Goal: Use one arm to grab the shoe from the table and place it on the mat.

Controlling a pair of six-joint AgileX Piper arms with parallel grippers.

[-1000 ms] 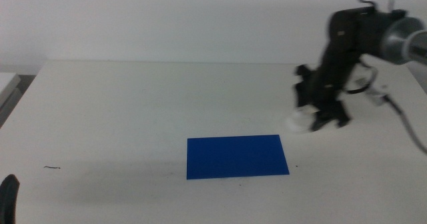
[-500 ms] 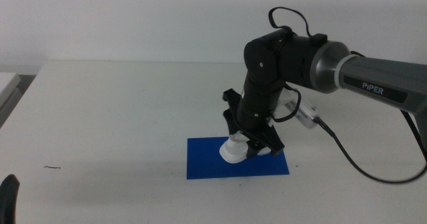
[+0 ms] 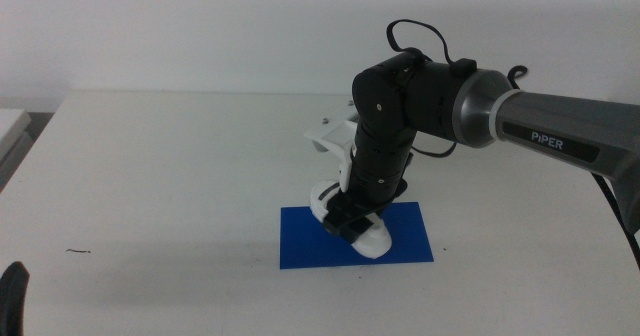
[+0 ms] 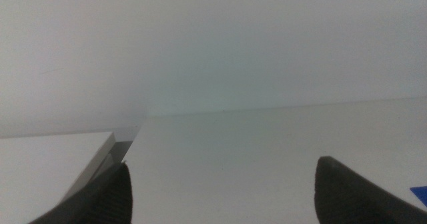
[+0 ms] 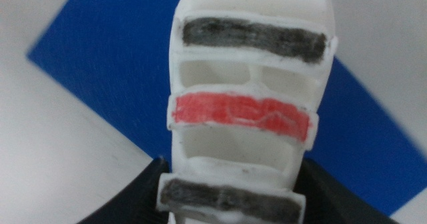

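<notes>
My right gripper [image 3: 352, 216] is shut on the white shoe [image 3: 368, 238] and holds it low over the middle of the blue mat [image 3: 305, 244]. I cannot tell if the sole touches the mat. In the right wrist view the shoe [image 5: 247, 107] shows two dark straps and a red one, with my right gripper [image 5: 230, 187] clamped on its near end over the mat [image 5: 100, 57]. My left gripper [image 3: 12, 296] waits at the bottom left edge; in the left wrist view it [image 4: 220, 184] is open and empty.
The white table [image 3: 150, 166] stretches around the mat. A small dark speck [image 3: 78, 251] lies at the front left. A white ledge [image 3: 10, 126] stands off the table's left edge. The right arm's black cable [image 3: 625, 211] hangs at the right.
The right arm carried the shoe from the table right of the mat leftward to over the mat. In the last half second the wrist turned, swinging the shoe diagonally.
</notes>
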